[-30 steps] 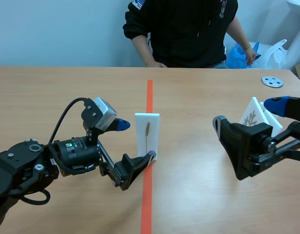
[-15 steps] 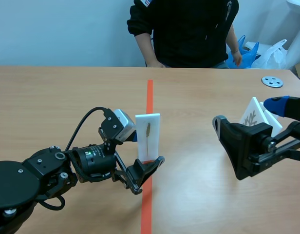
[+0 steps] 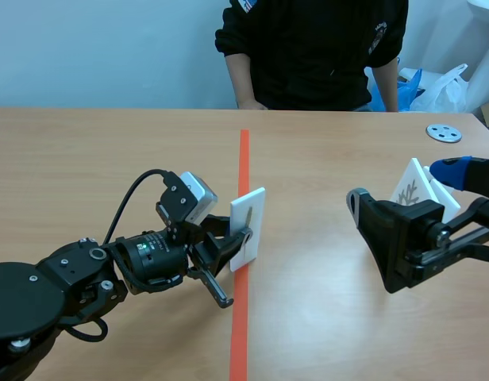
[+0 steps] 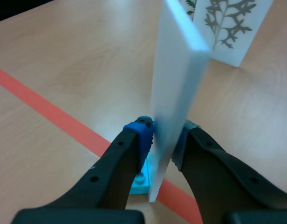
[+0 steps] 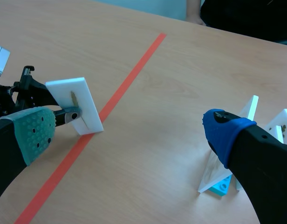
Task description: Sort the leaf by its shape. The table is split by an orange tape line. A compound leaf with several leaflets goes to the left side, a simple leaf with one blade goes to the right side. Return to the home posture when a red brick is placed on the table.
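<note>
Leaf card [image 3: 248, 225] tilted over tape line [image 3: 243, 163] — pinched by left fingers [image 4: 135, 142], right fingers [image 5: 34, 133] spread, wooden table [image 3: 102, 151], blue wall [image 3: 94, 48].

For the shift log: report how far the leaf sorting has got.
Done: unclear; other leaf cards stand on the right side, by the open right gripper; one shows a branching leaf. In hand: the left gripper is shut on a white card with one narrow leaf, tilted at the tape line. Left: that card probably goes to the right side. No red brick shows, so no homing yet.
</note>
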You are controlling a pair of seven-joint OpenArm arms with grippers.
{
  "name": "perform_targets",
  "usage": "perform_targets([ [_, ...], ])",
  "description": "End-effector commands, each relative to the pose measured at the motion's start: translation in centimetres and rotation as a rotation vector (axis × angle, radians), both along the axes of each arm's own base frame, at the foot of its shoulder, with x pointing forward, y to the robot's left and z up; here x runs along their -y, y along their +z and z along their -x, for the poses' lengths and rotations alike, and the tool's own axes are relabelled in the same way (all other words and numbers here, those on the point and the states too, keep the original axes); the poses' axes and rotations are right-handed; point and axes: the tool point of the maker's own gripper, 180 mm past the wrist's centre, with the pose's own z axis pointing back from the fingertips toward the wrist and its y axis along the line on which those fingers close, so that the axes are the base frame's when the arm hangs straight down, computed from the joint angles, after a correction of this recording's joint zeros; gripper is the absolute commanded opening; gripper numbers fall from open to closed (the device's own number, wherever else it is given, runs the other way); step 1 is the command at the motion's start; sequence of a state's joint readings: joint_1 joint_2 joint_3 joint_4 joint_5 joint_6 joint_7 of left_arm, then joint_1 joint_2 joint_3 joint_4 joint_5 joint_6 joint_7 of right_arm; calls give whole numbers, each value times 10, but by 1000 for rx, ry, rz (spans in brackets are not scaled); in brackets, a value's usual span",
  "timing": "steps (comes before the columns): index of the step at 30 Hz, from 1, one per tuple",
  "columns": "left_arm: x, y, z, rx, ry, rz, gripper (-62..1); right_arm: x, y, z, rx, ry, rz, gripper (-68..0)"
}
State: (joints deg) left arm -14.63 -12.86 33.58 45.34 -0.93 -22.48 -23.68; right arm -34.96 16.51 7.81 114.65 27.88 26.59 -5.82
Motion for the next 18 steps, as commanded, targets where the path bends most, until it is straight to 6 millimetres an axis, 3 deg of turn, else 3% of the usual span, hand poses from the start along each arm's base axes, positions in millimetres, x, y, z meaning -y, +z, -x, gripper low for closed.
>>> perform_targets([
  [1, 1, 15, -8, 41, 7, 26, -549, 1, 10, -4, 39, -4, -19, 4],
  [7, -3, 19, -12, 29, 35, 58, -554, 1, 10, -4, 39, -4, -19, 4],
  [14, -18, 49, -28, 35, 90, 99, -554, 1, 10, -4, 39, -4, -19, 4],
  [18, -42, 73, -46, 52, 160, 106, -554, 1, 10, -4, 39, -4, -19, 4],
])
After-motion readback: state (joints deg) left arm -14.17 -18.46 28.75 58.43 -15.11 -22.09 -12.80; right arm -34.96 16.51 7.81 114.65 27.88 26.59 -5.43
